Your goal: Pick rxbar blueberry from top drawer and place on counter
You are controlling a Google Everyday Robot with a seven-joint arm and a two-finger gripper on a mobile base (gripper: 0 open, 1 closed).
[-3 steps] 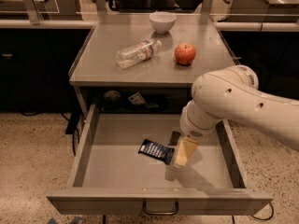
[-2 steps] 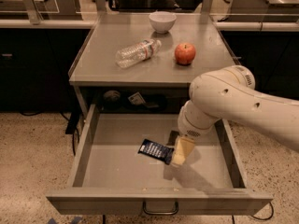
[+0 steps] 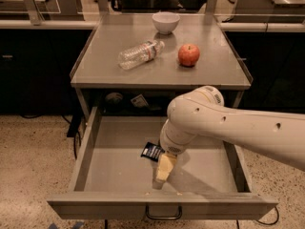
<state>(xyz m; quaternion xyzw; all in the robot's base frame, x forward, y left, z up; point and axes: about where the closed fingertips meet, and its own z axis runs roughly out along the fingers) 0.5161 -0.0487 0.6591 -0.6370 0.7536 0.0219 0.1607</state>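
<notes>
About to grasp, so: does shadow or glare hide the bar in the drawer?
Camera view: no glare on the rxbar blueberry, dark against the evenly lit top drawer; the arm casts its shadow right of the pincer, which hangs in the drawer beside the bar.

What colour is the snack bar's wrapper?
Dark navy, pale print; camera view. The bar lies beside the gripper in the top drawer.

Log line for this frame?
stage: pick | gripper: low inside top drawer, next to rxbar blueberry | bar: on drawer floor | counter: no bar yet
</notes>
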